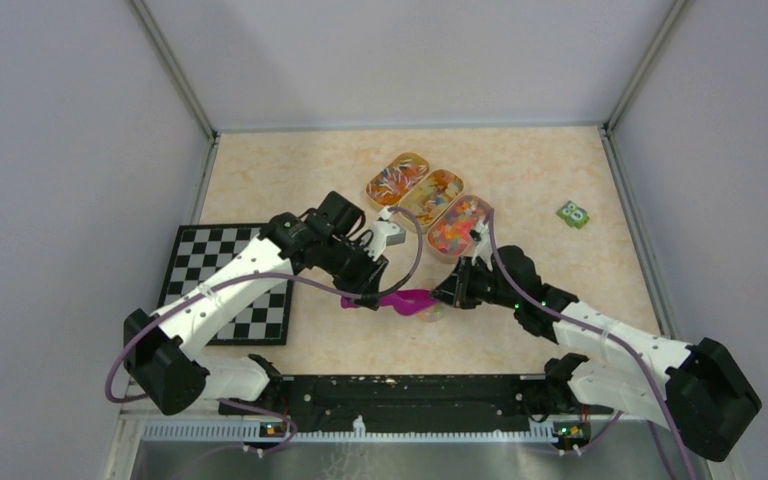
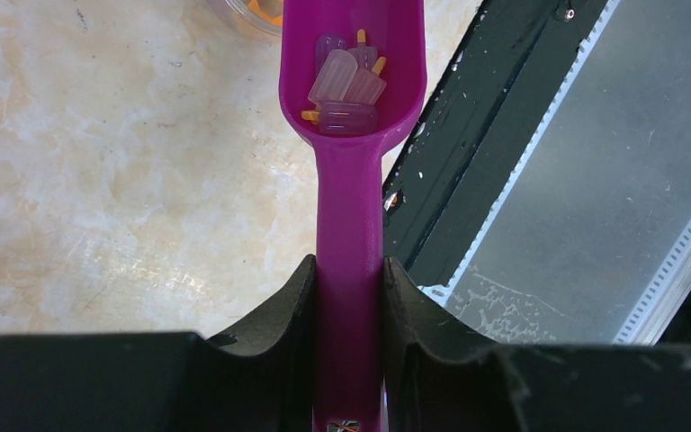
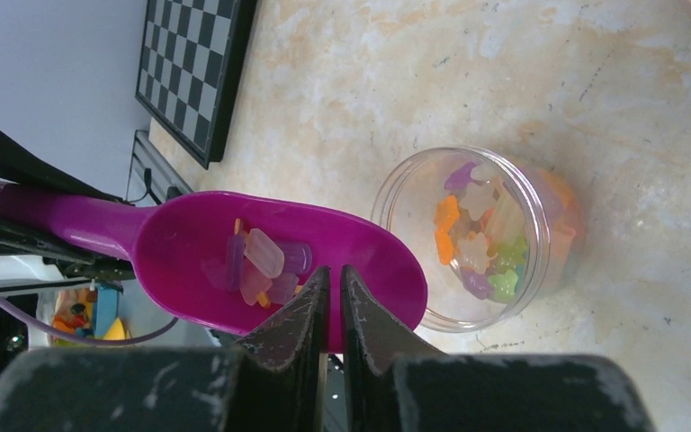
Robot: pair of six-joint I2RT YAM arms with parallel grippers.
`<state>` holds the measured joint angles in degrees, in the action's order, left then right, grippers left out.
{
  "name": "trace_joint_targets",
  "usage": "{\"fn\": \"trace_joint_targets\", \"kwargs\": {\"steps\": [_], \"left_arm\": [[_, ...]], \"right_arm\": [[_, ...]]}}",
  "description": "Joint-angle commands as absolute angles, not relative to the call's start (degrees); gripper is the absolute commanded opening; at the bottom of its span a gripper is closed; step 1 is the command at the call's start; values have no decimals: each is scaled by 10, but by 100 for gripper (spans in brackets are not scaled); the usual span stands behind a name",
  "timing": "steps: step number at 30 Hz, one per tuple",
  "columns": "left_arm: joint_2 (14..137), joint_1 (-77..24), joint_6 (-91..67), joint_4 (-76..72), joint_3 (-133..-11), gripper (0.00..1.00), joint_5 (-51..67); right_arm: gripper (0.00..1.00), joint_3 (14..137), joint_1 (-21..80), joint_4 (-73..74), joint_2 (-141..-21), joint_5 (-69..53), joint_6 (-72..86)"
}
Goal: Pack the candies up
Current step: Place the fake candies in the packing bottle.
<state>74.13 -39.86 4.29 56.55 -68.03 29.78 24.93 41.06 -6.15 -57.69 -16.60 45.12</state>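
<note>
My left gripper point(image 1: 358, 297) point(image 2: 348, 265) is shut on the handle of a purple scoop point(image 1: 405, 300) point(image 2: 351, 180) point(image 3: 189, 238). Several pale pink and purple candies point(image 2: 346, 85) point(image 3: 261, 261) lie in its bowl. A small clear jar point(image 3: 468, 151) point(image 1: 436, 313) stands on the table just past the scoop's tip, with orange, green and purple candies point(image 3: 481, 243) inside. My right gripper point(image 1: 453, 290) point(image 3: 335, 270) is shut but for a thin slit. Its tips are at the scoop's near rim, beside the jar. Three oval trays point(image 1: 430, 195) of mixed candies stand behind.
A chessboard point(image 1: 230, 285) point(image 3: 189, 72) lies at the left. A small green object point(image 1: 573, 214) sits at the far right. The black base rail point(image 1: 400, 395) point(image 2: 468, 162) runs along the near edge. Grey walls enclose the table.
</note>
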Motion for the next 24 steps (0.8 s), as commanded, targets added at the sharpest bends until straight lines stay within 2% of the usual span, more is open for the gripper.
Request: {"fn": "trace_joint_targets", "kwargs": {"steps": [1, 11, 24], "left_arm": [[754, -396, 33, 518, -699, 0, 296], [799, -396, 48, 548, -721, 0, 314], [827, -396, 31, 607, -746, 0, 262]], "right_arm": [[9, 242, 421, -54, -561, -161, 440], [9, 251, 420, -80, -576, -149, 428], [9, 319, 421, -54, -561, -101, 398]]}}
